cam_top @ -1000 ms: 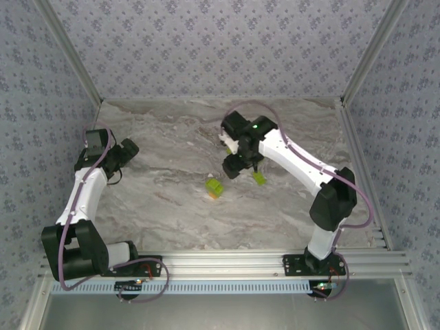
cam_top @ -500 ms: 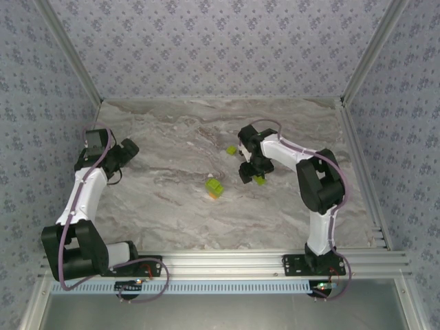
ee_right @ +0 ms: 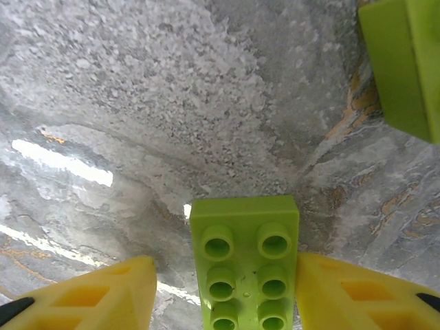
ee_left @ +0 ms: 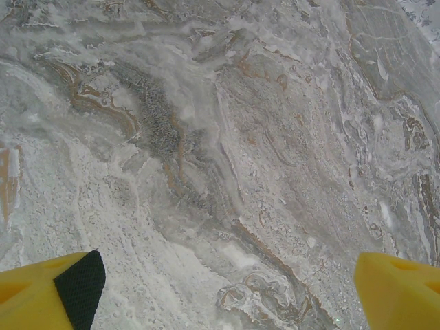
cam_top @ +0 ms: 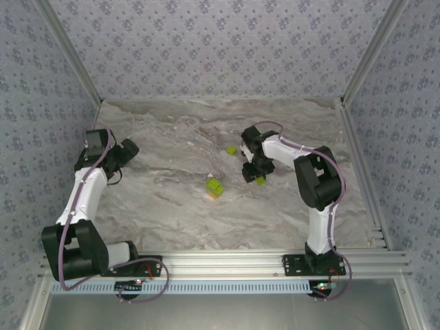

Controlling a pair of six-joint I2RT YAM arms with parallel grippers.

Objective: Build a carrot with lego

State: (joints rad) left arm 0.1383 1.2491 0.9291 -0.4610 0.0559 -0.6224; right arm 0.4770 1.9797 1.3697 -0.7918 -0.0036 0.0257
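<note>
A partial carrot [cam_top: 214,188], lime-green bricks on an orange brick, lies at mid-table. A long lime-green lego brick [ee_right: 249,265], studs up, rests on the marble between the yellow fingers of my right gripper [ee_right: 227,275]. The right finger [ee_right: 350,295] sits against its side and the left finger [ee_right: 103,295] stands off with a gap, so the gripper is open. In the top view this brick [cam_top: 260,180] lies just beside the right gripper [cam_top: 250,172]. A small lime-green brick [cam_top: 232,150] lies behind it. My left gripper [cam_top: 128,150] hangs open at the far left over bare marble [ee_left: 227,289].
Another lime-green brick [ee_right: 405,62] fills the top right corner of the right wrist view. The marble table [cam_top: 172,137] is walled by patterned panels, with an aluminium rail [cam_top: 227,260] along the near edge.
My right arm folded back to the right and its gripper dropped around the long green brick, uncovering the small green brick behind. The left arm and the partial carrot stayed put.
</note>
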